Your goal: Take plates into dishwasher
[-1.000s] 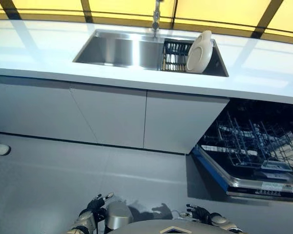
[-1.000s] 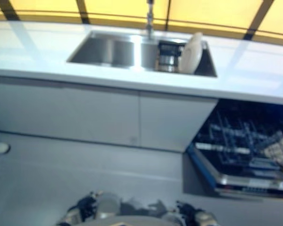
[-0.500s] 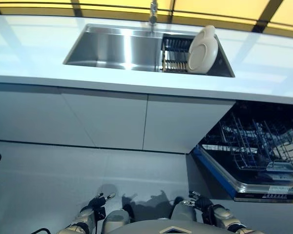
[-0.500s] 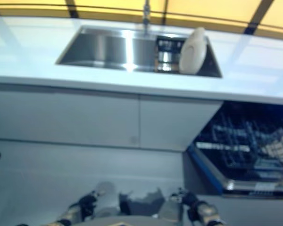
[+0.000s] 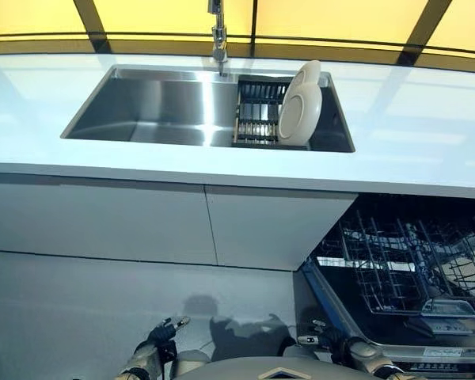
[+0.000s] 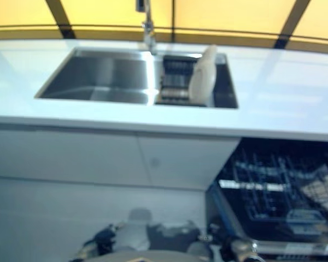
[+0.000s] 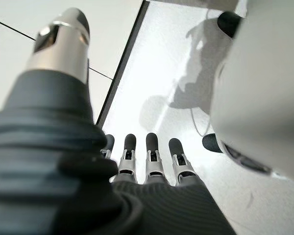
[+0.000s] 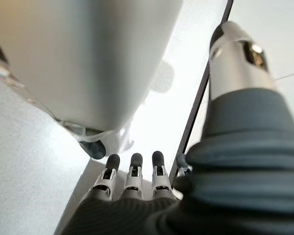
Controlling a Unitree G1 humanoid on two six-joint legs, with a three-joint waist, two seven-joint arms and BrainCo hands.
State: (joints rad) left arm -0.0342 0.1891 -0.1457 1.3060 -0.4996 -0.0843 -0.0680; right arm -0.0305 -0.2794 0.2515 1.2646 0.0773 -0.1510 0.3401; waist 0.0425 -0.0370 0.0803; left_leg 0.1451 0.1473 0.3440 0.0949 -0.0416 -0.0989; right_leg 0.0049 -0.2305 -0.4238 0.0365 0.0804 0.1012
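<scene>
At the upper centre, your round white plate leans in the steel sink's dark rack; both empty hands hang relaxed-fingered, so step closer before reaching.

**Both robot hands low and empty**

Your left robot hand, silver-fingered with dark tips and a dark ribbed cover over its back and wrist, hangs low at the bottom left of the head view. In its wrist view the fingers lie straight in a row, the thumb apart, holding nothing. Your right robot hand of the same build sits low at the bottom right, fingers straight, thumb apart, also empty.
</scene>
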